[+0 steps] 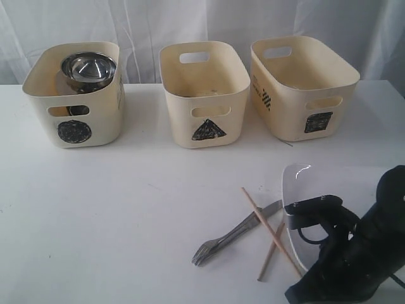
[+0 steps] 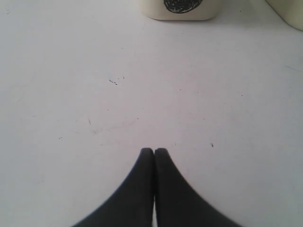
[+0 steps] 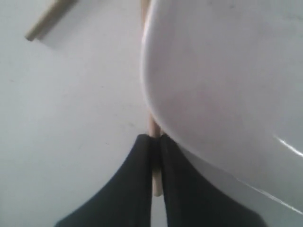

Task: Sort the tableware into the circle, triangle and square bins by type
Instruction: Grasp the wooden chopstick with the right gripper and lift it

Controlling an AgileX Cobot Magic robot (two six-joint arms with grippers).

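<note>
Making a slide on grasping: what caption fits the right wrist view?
Right gripper shut on a chopstick beside the plate, second chopstick lying apart on the table.

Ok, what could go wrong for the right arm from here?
The right gripper pinches one chopstick near its end, tight against the white plate's rim; lifting could nudge the plate or let the stick pivot. That chopstick crosses the other chopstick and the fork, so they may get dragged.

bowls [image 1: 88,68] in circle bin [image 1: 101,120]; triangle bin [image 1: 180,107] middle; fork [image 1: 215,247], chopsticks [image 1: 266,223] left of plate [image 1: 310,183]
</note>
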